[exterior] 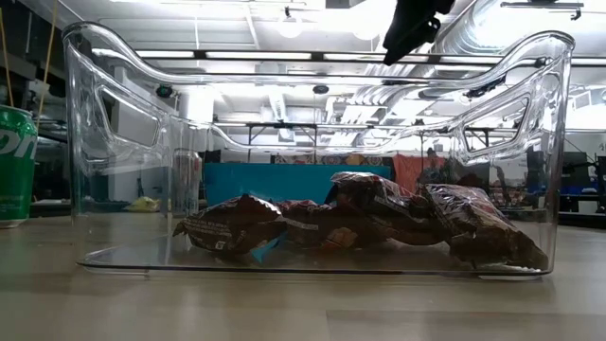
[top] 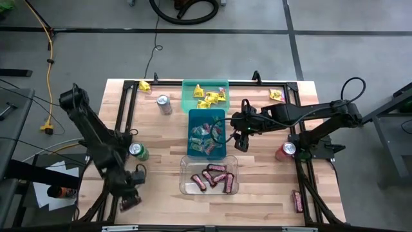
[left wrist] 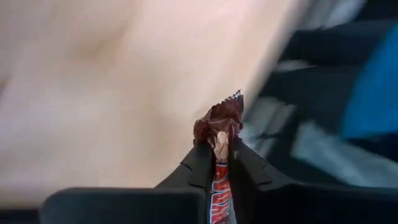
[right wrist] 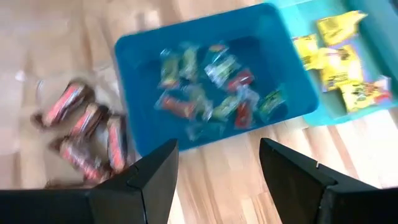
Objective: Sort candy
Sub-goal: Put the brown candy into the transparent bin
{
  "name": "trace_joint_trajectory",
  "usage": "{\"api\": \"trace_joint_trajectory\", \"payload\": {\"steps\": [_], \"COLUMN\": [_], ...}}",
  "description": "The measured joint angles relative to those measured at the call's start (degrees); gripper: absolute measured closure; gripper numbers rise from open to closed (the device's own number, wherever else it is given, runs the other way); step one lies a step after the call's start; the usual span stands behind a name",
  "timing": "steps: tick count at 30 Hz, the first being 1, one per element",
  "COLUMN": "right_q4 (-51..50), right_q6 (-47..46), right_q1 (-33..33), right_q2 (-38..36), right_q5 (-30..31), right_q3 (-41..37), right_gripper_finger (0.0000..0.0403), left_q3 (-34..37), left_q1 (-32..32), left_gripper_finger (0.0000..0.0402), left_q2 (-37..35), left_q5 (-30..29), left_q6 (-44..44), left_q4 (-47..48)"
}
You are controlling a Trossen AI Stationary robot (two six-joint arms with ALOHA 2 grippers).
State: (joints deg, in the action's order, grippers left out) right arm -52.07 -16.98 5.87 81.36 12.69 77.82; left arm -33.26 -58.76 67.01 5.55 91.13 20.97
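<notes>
At the table's front left corner we see the left gripper point(left wrist: 219, 163) pinched shut on a dark red-brown bar point(left wrist: 219, 127) with a crimped, crinkly wrapper. In the middle, glossy bars point(top: 215, 178) lie in the clear plastic bin point(top: 185, 187), mixed packets in the blue bin point(top: 193, 118). Beside that bin the right gripper point(right wrist: 217, 171) hangs open and empty.

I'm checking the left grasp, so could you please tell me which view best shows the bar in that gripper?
The left wrist view: the dark red-brown bar sits pinched in the left gripper. The high view shows it only partly; the other views miss it.
</notes>
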Motion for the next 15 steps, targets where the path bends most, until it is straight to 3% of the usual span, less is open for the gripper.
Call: {"api": "trace_joint_trajectory", "payload": {"steps": [4,8,11,15], "right_q4": [-3.44,-4.62,-4.26,-4.3], "right_q6": [3.45,-0.38,-3.4,-6.56], "right_q1": [-0.02,0.0,-0.02,0.12], "right_q2": [-1.56,-4.51,-6.99,-9.11], "right_q5": [-5.43,-5.75,-5.69,-5.75], "right_q3": [0.05,0.13,0.17,0.22], "right_gripper_finger": [0.0182,0.0182,0.0182,0.0182], "left_q3": [-3.04,-6.98,-11.0,-15.36], "left_q1": [4.52,14.12,23.13,33.78], "left_gripper_finger": [0.0398,0.0401,0.0401,0.0401], "left_q2": [-9.9,-15.96,-16.05,-11.52], "left_q5": [-10.25,-19.38,-20.22,-15.19], "left_q6": [-8.84,-23.04,-36.35,-51.29], "left_q4": [0.15,0.04,-0.22,-1.67]}}
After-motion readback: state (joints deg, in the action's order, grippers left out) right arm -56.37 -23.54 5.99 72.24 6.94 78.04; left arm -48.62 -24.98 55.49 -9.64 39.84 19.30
